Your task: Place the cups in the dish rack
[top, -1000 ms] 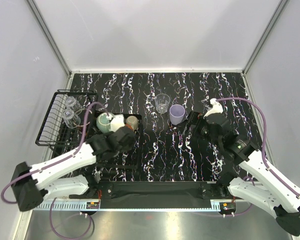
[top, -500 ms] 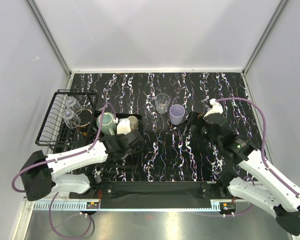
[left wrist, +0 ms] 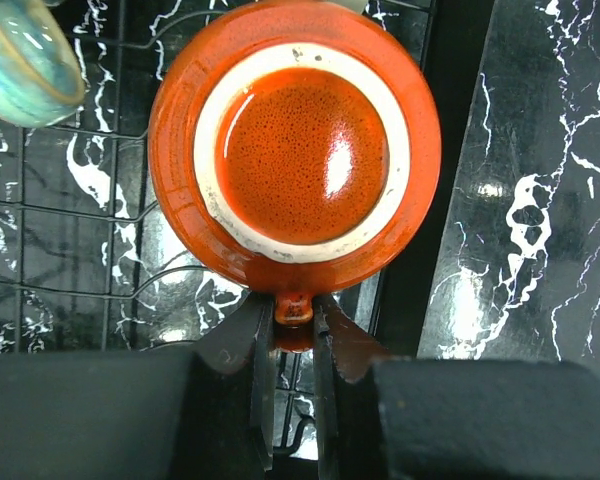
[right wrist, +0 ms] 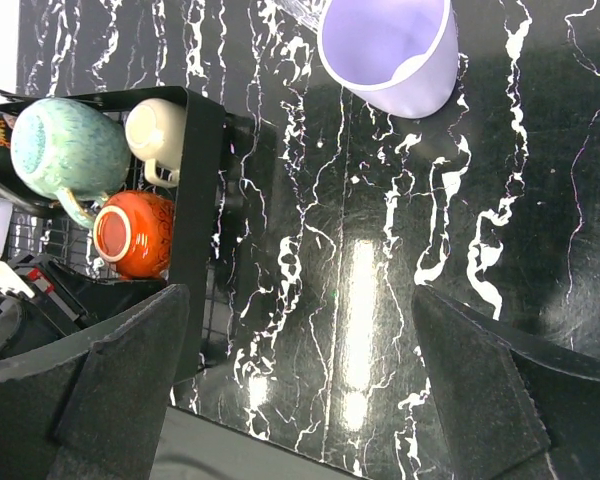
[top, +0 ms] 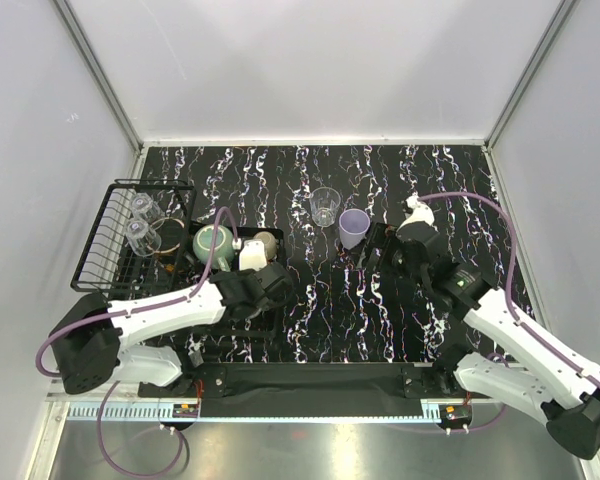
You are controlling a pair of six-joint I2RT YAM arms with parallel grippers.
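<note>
1. The left gripper (left wrist: 293,310) is pinching the handle of the red cup (left wrist: 300,150), which is sitting upturned in the dish rack (top: 100,235).
2. The right gripper (right wrist: 300,300) is hovering spread, the lavender cup (right wrist: 385,45) standing near its 12 o'clock.

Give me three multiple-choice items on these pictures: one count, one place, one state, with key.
1. How many clear glasses are in the dish rack? A. none B. two C. five
2. Where is the lavender cup? A. in the dish rack B. on the table C. on a shelf
3. The left gripper is: A. wide open B. out of view C. shut on the red cup
Key: B, both in its basket end; B, it stands there upright; C, it pinches the handle.
</note>
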